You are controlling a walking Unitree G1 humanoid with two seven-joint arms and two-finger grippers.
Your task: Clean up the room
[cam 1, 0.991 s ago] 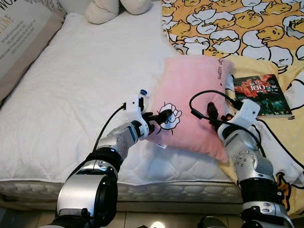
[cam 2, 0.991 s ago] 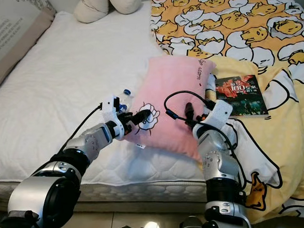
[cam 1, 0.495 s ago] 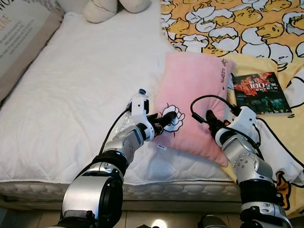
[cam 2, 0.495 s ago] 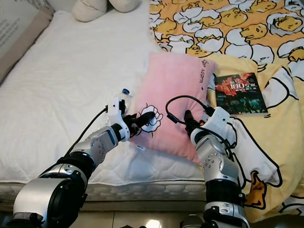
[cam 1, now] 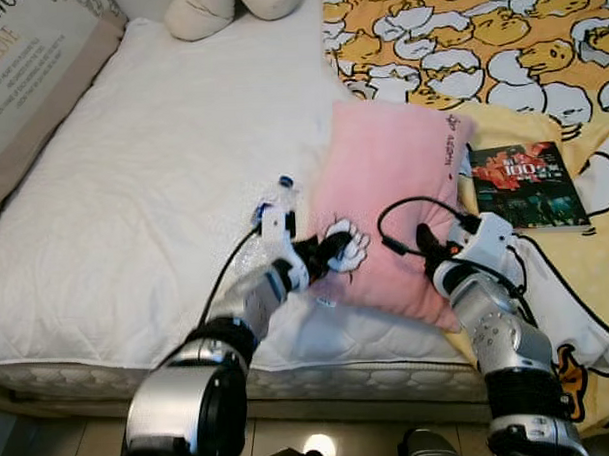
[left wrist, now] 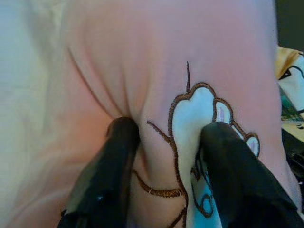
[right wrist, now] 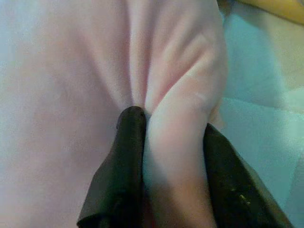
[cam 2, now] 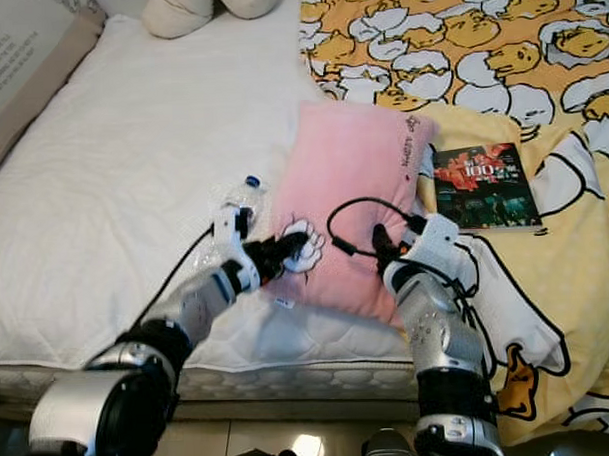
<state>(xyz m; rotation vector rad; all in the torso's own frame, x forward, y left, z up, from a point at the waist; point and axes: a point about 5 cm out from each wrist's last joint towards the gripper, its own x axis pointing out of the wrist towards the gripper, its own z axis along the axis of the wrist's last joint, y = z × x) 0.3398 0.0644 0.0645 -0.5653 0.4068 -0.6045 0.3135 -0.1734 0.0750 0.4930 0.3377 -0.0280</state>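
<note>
Pincers left and right each pinch folds of soft pink pillow.

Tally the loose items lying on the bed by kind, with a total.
Pink pillow: 1, pinched by the left gripper and right gripper
Cream cushions at the head: 2
Printed pillow: 1
Book: 1
Plastic bottle: 1
Duck-print blanket: 1
Total: 7
</note>
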